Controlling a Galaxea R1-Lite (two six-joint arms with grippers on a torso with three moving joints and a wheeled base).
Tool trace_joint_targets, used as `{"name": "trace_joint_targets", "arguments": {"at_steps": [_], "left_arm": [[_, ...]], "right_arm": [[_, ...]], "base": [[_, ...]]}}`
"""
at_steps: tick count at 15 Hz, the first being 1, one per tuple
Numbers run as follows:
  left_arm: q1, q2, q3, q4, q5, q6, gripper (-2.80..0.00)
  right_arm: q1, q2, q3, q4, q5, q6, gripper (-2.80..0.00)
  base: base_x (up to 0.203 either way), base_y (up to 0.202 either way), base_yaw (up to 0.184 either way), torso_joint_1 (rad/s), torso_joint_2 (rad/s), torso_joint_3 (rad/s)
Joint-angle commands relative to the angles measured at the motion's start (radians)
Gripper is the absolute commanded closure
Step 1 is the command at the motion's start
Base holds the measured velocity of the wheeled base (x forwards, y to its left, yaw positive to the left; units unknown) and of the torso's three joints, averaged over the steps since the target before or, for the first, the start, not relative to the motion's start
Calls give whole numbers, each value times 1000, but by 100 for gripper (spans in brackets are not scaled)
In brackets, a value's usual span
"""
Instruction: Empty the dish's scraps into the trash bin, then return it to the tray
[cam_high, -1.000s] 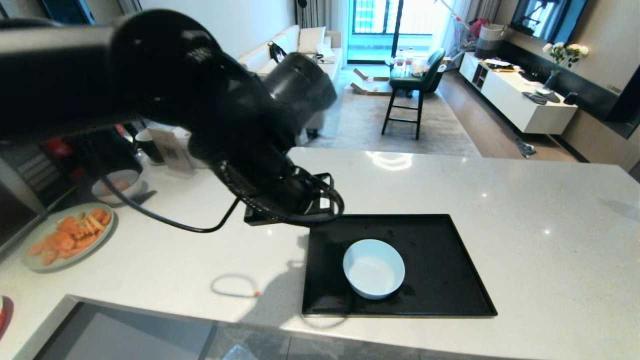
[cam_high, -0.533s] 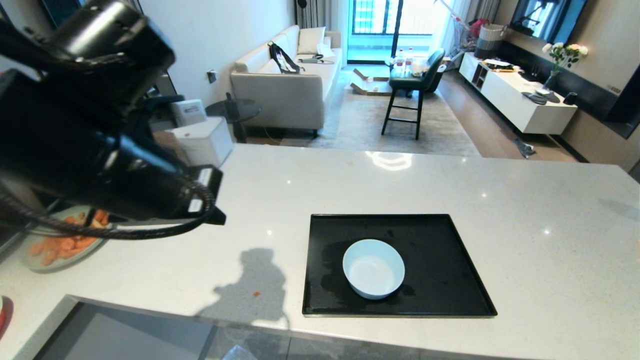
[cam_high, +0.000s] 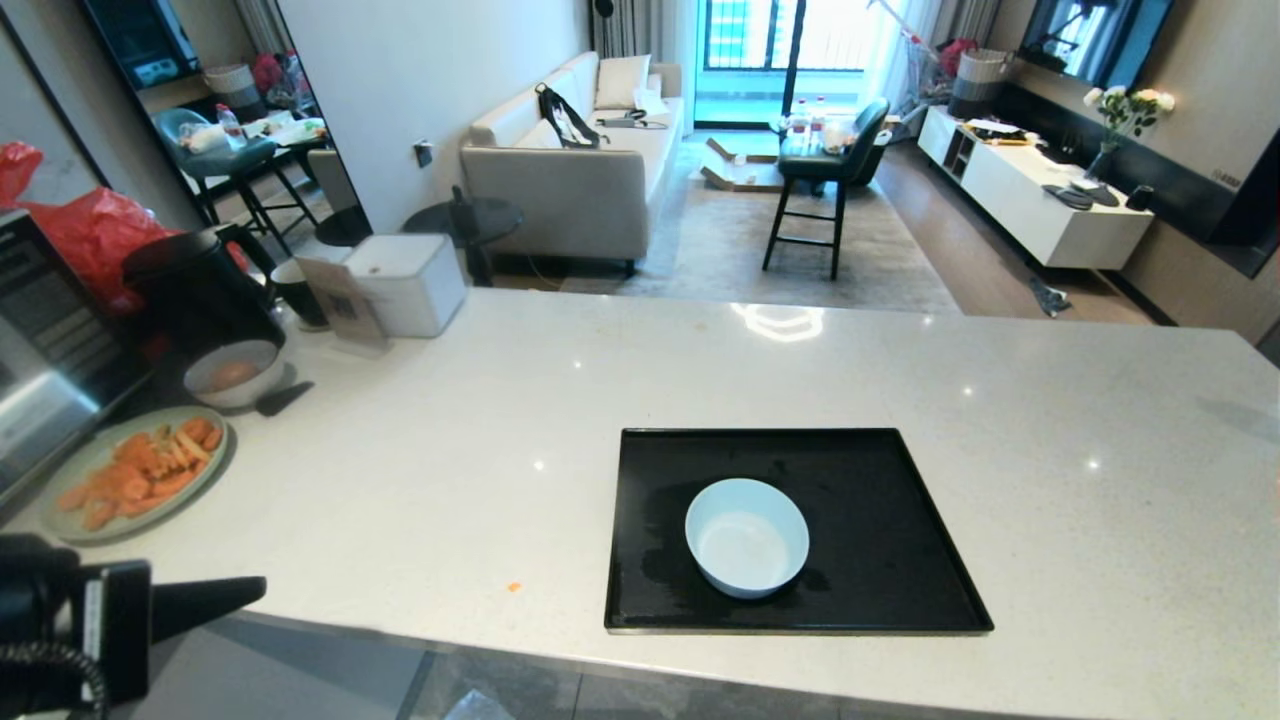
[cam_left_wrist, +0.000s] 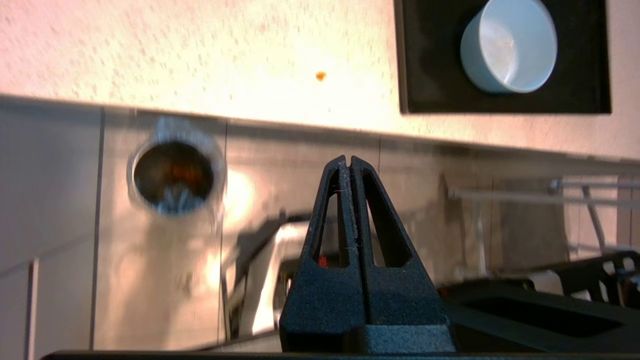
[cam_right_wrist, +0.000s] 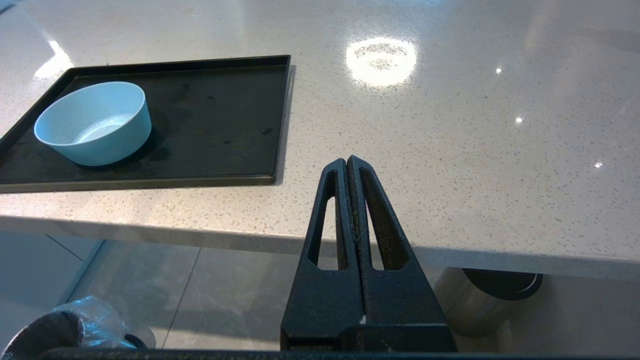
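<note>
The pale blue dish (cam_high: 747, 537) stands upright and empty on the black tray (cam_high: 900, 520) on the counter. My left gripper (cam_high: 260, 585) is shut on nothing, high above the counter's near left edge, well away from the tray. In the left wrist view its fingertips (cam_left_wrist: 348, 160) point over the floor, with the dish (cam_left_wrist: 509, 46) and the trash bin (cam_left_wrist: 175, 172) ahead. Orange scraps (cam_left_wrist: 184, 172) lie inside the bin. My right gripper (cam_right_wrist: 346, 161) is shut and empty, parked above the counter edge to the right of the tray (cam_right_wrist: 215, 125) and dish (cam_right_wrist: 95, 122).
One orange crumb (cam_high: 513, 587) lies on the counter near the front edge. A green plate of carrot pieces (cam_high: 130, 480), a greyish bowl (cam_high: 232, 375), a black kettle (cam_high: 200, 290) and a white box (cam_high: 405, 283) fill the counter's left end. A matte steel cylinder (cam_right_wrist: 485, 295) stands under the counter.
My left arm has swung away from above the tray's left side to the near left corner, still high above the counter. The dish and tray have not moved.
</note>
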Motion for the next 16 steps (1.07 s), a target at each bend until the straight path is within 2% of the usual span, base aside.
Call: {"name": "trace_joint_targets", "arguments": {"at_steps": [1,4,5,6,8,11,14,16], "left_arm": [[36,-234,185,-172,-6,24,0],[108,-476,373,-267,-12,128,0],[149,-551,433,-296,-13,184,0],[223,-608,496,-334,-14,242,0],[318,-726,605,-407,-22,313,0],[343,-874,743,-496,-24,348,0],[348,-974,767,-503,-4,347,0],[348,-980,773,-523,-8,383,0]], "right_arm": [[0,0,1,-1,0,0,0],[0,0,0,-1,0,1,0],[0,0,0,-1,0,0,0],[0,0,0,-1,0,0,0],[0,0,1,-1,0,0,0],[0,0,0,-1,0,1,0],[0,0,0,-1,0,0,0],[0,0,0,-1,0,1,0]], "base": [[0,0,0,0,0,0],[0,0,0,0,0,0],[0,0,0,0,0,0],[0,0,0,0,0,0],[0,0,0,0,0,0],[0,0,0,0,0,0],[0,0,0,0,0,0],[0,0,0,0,0,0]]}}
